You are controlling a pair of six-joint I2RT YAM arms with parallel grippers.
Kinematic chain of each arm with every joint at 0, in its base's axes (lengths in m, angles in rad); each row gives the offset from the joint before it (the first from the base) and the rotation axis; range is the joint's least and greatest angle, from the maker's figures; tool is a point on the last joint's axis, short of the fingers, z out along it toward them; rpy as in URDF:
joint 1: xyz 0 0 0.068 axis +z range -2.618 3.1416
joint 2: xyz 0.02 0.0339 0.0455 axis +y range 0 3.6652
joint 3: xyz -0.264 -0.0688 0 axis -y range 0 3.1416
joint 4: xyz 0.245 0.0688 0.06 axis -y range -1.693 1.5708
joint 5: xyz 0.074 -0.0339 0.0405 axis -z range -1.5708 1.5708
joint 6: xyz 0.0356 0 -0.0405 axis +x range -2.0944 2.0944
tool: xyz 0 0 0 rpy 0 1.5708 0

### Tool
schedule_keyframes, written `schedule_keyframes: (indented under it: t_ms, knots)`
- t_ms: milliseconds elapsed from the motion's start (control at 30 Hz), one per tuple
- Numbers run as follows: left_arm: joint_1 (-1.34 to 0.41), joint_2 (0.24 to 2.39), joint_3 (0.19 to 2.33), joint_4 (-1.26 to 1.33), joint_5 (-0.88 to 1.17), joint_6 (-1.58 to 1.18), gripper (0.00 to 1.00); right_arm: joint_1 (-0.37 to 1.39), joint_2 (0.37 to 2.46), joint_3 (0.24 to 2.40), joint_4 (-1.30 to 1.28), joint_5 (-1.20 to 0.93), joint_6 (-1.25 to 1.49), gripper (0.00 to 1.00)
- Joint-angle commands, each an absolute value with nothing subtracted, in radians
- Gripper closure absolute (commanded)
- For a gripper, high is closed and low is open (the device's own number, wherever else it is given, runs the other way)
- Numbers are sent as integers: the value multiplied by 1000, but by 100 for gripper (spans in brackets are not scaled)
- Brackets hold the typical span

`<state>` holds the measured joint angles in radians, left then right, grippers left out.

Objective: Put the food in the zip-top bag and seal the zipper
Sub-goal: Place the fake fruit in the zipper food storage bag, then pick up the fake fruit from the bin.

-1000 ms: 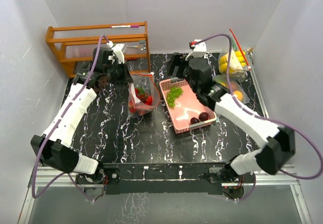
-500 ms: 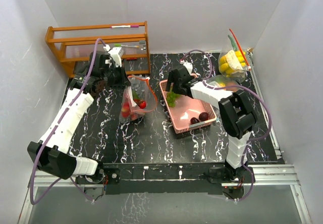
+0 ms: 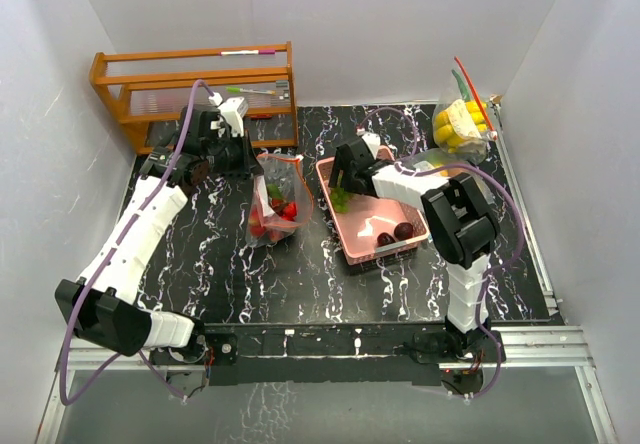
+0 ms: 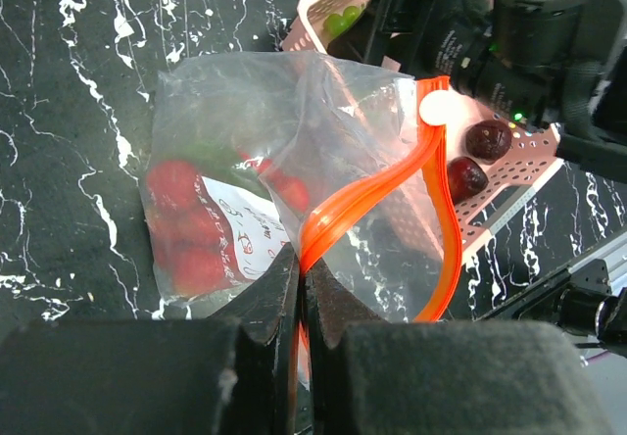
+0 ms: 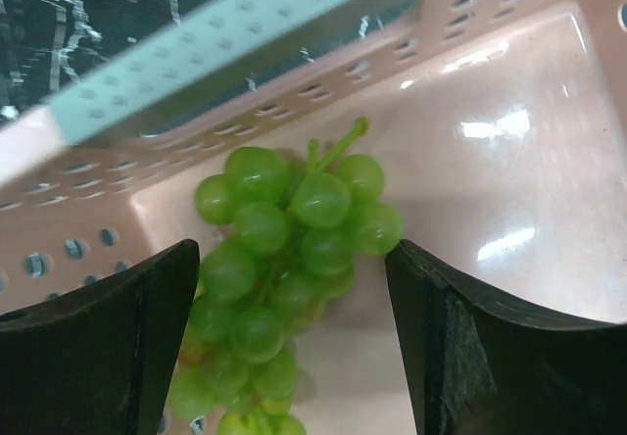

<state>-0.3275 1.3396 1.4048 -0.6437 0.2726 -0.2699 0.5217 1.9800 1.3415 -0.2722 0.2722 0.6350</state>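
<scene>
orange zipper strip of the bag is pinched in your left gripper, bottom centre; your right gripper stands spread around green grapes in the pink tray.

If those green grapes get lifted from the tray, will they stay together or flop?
The grape bunch probably lifts as one piece, since its beads look packed tightly around one stem. The glossy skins may slip. Being lumpy, it seems unlikely to roll.

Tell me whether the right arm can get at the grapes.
Probably yes: the right gripper hangs open over the grapes in the tray, a finger on each side, nothing between.
</scene>
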Motion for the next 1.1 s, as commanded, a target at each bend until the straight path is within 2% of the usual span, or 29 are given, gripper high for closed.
schedule_keyframes:
  t_ms: [0, 233, 400, 633, 900, 1067]
  knots:
    - [-325, 1291, 1396, -625, 310, -282, 100, 518, 2003, 1311, -197, 352, 655, 23]
    - [-325, 1285, 1397, -626, 310, -281, 100, 518, 1963, 1259, -169, 366, 662, 63]
    - [-325, 1290, 1402, -625, 303, -281, 100, 518, 1836, 1229, -175, 347, 620, 74]
    - [-325, 1318, 1381, -597, 301, -283, 100, 518, 1546, 1179, -156, 307, 482, 77]
    - [-326, 1364, 1382, -553, 328, -291, 100, 523, 1301, 1216, -153, 108, 390, 82]
    - [-326, 1413, 1385, -534, 363, -297, 100, 546, 1254, 1248, -75, -104, 388, 83]
